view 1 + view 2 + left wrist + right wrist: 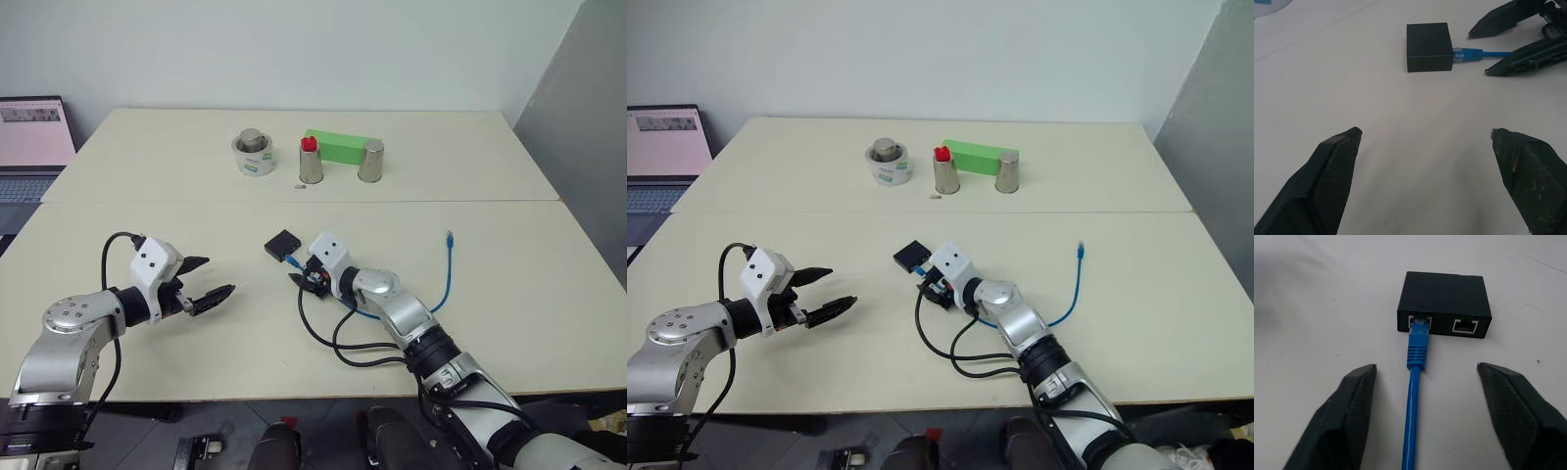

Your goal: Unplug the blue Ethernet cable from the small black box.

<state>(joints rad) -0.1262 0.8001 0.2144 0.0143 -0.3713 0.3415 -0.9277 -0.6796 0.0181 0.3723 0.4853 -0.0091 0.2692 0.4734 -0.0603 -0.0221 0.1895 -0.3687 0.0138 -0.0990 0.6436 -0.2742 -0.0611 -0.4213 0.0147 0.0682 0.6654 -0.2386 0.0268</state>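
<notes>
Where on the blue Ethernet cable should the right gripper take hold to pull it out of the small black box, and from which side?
Probably on the ribbed boot just behind the plug of the blue Ethernet cable, coming in along the cord from the port side of the small black box. The right gripper already straddles the cord there, fingers apart either side; the boot is thicker and stiffer than the cord.

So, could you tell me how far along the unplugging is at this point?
Nothing is unplugged yet: the blue cable sits in a port of the black box. In hand: the right gripper is open, fingers either side of the cable behind its plug. Left: close and pull. The left gripper waits open nearby.
</notes>
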